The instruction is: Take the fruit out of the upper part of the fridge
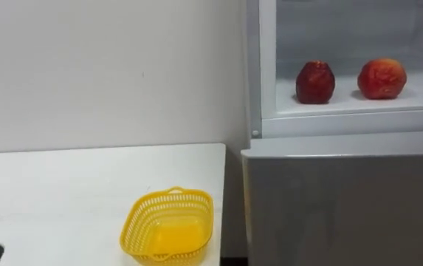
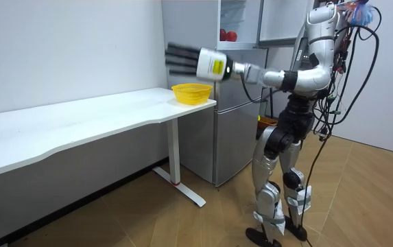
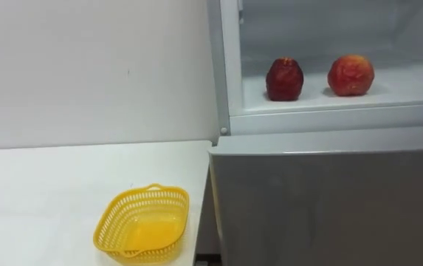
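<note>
Fruits (image 1: 315, 82) red, roundish, on shelf (image 1: 359, 106)

Basket (image 1: 196, 210) yellow, open lattice weave; bench (image 1: 86, 185) plain white; fridge (image 1: 344, 199) body grey, inner shelf (image 1: 359, 103) white; left fruit (image 1: 315, 82) dark red; right fruit (image 1: 382, 78) red mottled orange-yellow; left hand (image 2: 210, 65) white-backed, fingers (image 2: 179, 58) black; floor (image 2: 182, 226) wood-brown.

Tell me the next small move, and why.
Probably swing the left hand, open and empty above the table, right toward the darker red fruit on the open upper fridge shelf; the yellow basket holds nothing yet.
</note>
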`<state>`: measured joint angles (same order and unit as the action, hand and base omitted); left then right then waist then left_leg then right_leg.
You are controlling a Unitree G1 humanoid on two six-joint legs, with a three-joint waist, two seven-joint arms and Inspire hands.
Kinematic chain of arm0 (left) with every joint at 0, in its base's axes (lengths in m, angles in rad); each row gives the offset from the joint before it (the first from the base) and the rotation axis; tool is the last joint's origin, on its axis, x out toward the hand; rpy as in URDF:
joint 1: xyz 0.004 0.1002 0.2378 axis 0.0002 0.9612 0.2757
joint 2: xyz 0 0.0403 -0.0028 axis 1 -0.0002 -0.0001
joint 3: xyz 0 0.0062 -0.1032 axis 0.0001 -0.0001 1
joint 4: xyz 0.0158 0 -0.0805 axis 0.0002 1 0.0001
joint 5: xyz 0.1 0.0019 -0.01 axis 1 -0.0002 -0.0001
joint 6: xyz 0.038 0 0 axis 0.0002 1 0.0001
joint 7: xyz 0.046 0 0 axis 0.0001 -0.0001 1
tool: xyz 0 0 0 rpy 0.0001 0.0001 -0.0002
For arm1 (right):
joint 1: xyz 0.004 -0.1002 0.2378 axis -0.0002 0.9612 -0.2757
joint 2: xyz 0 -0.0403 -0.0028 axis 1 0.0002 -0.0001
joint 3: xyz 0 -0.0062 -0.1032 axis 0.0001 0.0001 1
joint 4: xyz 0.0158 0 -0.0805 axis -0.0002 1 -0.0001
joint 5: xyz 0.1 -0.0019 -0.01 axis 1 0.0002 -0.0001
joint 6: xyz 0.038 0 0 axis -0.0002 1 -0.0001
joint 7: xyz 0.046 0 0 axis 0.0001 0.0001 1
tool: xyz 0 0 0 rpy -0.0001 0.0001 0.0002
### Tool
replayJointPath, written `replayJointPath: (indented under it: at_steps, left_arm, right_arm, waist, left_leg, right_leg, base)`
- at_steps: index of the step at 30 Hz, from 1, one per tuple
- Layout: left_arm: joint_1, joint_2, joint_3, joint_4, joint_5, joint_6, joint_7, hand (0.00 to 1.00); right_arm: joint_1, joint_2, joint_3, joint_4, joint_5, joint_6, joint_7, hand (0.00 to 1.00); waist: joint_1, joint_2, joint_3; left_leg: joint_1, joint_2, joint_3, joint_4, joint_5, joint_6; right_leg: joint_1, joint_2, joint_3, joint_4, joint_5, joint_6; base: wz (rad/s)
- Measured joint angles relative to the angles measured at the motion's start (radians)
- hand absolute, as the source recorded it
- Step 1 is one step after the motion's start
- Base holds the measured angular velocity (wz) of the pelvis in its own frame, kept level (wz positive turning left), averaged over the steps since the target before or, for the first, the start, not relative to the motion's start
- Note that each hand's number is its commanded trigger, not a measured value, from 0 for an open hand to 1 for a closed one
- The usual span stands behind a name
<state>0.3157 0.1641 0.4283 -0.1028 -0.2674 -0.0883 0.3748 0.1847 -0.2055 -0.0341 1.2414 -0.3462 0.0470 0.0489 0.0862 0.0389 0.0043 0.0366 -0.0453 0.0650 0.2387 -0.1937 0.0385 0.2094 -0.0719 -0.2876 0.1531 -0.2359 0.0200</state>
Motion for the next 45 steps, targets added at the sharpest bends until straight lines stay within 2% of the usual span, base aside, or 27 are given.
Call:
replayJointPath:
  at_steps: [3,5,6,9,11,13,17,19,22,26,28,32,34,37,40,43,45]
  left_arm:
    - [0.003,-0.001,-0.016,0.135,0.003,-0.001,0.054,0.00]
    - [0.005,-0.001,-0.043,0.208,-0.002,-0.001,0.074,0.00]
    - [0.010,-0.001,-0.065,0.259,-0.006,-0.002,0.080,0.00]
    - [0.028,-0.002,-0.135,0.401,-0.003,-0.001,0.087,0.00]
    - [0.032,-0.005,-0.168,0.491,-0.004,0.002,0.079,0.00]
    - [0.033,-0.024,-0.180,0.587,-0.004,0.003,0.060,0.00]
    - [0.038,-0.030,-0.227,0.716,0.022,0.003,0.025,0.00]
    - [0.035,-0.031,-0.275,0.852,0.068,0.006,-0.005,0.00]
    - [0.027,-0.035,-0.317,0.978,0.085,0.023,-0.061,0.00]
    - [0.013,-0.038,-0.348,1.061,0.086,0.049,-0.118,0.00]
    - [-0.004,-0.038,-0.357,1.106,0.128,0.058,-0.158,0.00]
    - [-0.036,-0.038,-0.376,1.123,0.221,0.086,-0.223,0.00]
    - [-0.070,-0.032,-0.402,1.124,0.263,0.089,-0.258,0.00]
    - [-0.088,-0.010,-0.443,1.124,0.282,0.095,-0.277,0.00]
    - [-0.094,-0.002,-0.455,1.124,0.319,0.102,-0.283,0.00]
    - [-0.101,0.000,-0.475,1.124,0.341,0.103,-0.288,0.00]
    - [-0.106,0.002,-0.488,1.124,0.350,0.103,-0.290,0.00]
  right_arm:
    - [-0.004,0.002,0.002,-0.002,0.006,-0.001,-0.001,0.00]
    - [-0.007,0.006,0.002,-0.001,0.006,-0.001,-0.001,0.00]
    - [-0.012,0.006,0.001,-0.001,0.007,-0.001,0.000,0.00]
    - [-0.018,0.006,-0.001,-0.002,0.000,0.015,-0.001,0.00]
    - [-0.017,0.007,-0.001,-0.004,0.000,0.020,-0.001,0.00]
    - [-0.010,0.008,-0.001,-0.003,-0.002,0.020,-0.001,0.00]
    - [-0.009,0.009,0.001,-0.003,0.005,0.026,0.000,0.00]
    - [-0.005,0.012,0.001,0.002,0.010,0.037,0.001,0.00]
    - [-0.005,0.019,0.005,0.000,0.014,0.040,0.011,0.00]
    - [-0.001,0.022,0.015,0.003,0.013,0.060,0.020,0.00]
    - [0.003,0.030,0.014,0.005,-0.001,0.064,0.020,0.00]
    - [-0.001,0.050,0.014,0.008,-0.003,0.069,0.021,0.00]
    - [-0.010,0.053,0.025,0.004,0.000,0.076,0.016,0.00]
    - [-0.014,0.053,0.055,-0.005,0.001,0.076,-0.007,0.00]
    - [-0.016,0.057,0.053,-0.027,0.001,0.076,-0.031,0.00]
    - [-0.007,0.056,0.049,-0.108,0.002,0.072,-0.058,0.00]
    - [-0.007,0.055,0.036,-0.149,0.022,0.053,-0.079,0.00]
  waist:
    - [-0.002,-0.019,0.0000]
    - [-0.001,-0.018,-0.0028]
    - [0.000,-0.027,-0.0015]
    - [-0.004,-0.029,-0.0018]
    - [-0.005,-0.030,-0.0022]
    - [-0.008,-0.027,-0.0020]
    - [-0.010,-0.027,0.0013]
    - [-0.033,-0.023,-0.0008]
    - [-0.054,-0.027,-0.0018]
    - [-0.063,-0.032,-0.0018]
    - [-0.073,-0.038,-0.0008]
    - [-0.087,-0.049,0.0007]
    - [-0.087,-0.053,0.0020]
    - [-0.111,-0.056,0.0015]
    - [-0.137,-0.054,0.0019]
    - [-0.144,-0.053,-0.0001]
    - [-0.149,-0.049,0.0011]
  left_leg:
    - [0.001,-0.002,-0.004,-0.003,0.000,0.000]
    - [0.001,-0.003,-0.008,-0.001,0.000,0.000]
    - [0.000,-0.003,-0.012,-0.001,0.000,0.000]
    - [0.001,-0.003,-0.014,-0.002,-0.002,-0.001]
    - [0.001,-0.003,-0.014,-0.002,-0.004,-0.001]
    - [0.002,-0.002,-0.011,-0.002,-0.010,-0.001]
    - [0.010,-0.002,-0.011,-0.004,-0.011,0.000]
    - [0.015,-0.002,-0.011,-0.003,-0.011,0.000]
    - [0.010,-0.001,-0.012,-0.001,-0.011,0.000]
    - [0.011,-0.001,-0.009,0.000,-0.010,-0.001]
    - [0.016,0.001,-0.005,-0.002,-0.010,-0.001]
    - [0.013,0.004,0.015,-0.001,-0.009,-0.001]
    - [0.003,0.014,0.037,0.000,-0.009,0.000]
    - [0.001,0.013,0.058,0.000,-0.010,0.003]
    - [-0.001,0.013,0.066,-0.004,-0.012,0.006]
    - [0.001,0.013,0.077,-0.013,-0.012,0.006]
    - [0.001,0.013,0.083,-0.013,-0.012,0.006]
  right_leg:
    - [0.000,0.000,-0.002,-0.001,-0.001,0.001]
    - [-0.001,0.000,-0.005,-0.001,-0.001,0.001]
    - [-0.001,0.000,-0.011,0.001,0.000,0.001]
    - [0.001,0.000,-0.018,0.002,0.000,0.002]
    - [0.006,0.000,-0.018,0.002,0.000,0.002]
    - [0.010,0.000,-0.018,0.002,0.000,0.002]
    - [0.014,-0.001,-0.017,0.002,0.000,0.002]
    - [0.021,-0.001,-0.015,0.004,0.000,0.002]
    - [0.018,0.000,-0.012,0.004,0.000,0.002]
    - [0.016,0.001,0.010,0.004,0.000,0.002]
    - [0.016,0.003,0.040,0.004,0.000,0.002]
    - [0.004,0.003,0.050,0.012,0.000,0.001]
    - [-0.019,0.004,0.076,0.018,0.000,-0.001]
    - [-0.031,0.003,0.097,0.017,-0.001,0.001]
    - [-0.037,0.002,0.105,0.018,0.001,0.004]
    - [-0.054,0.002,0.122,0.022,0.001,0.005]
    - [-0.057,0.002,0.124,0.023,0.001,0.005]
  base:
    - [0.02]
    - [0.06]
    - [0.05]
    - [0.00]
    - [0.02]
    - [0.00]
    - [-0.01]
    - [0.00]
    - [0.00]
    - [-0.05]
    - [-0.07]
    - [-0.14]
    - [-0.28]
    - [-0.20]
    - [-0.08]
    - [-0.16]
    - [-0.08]
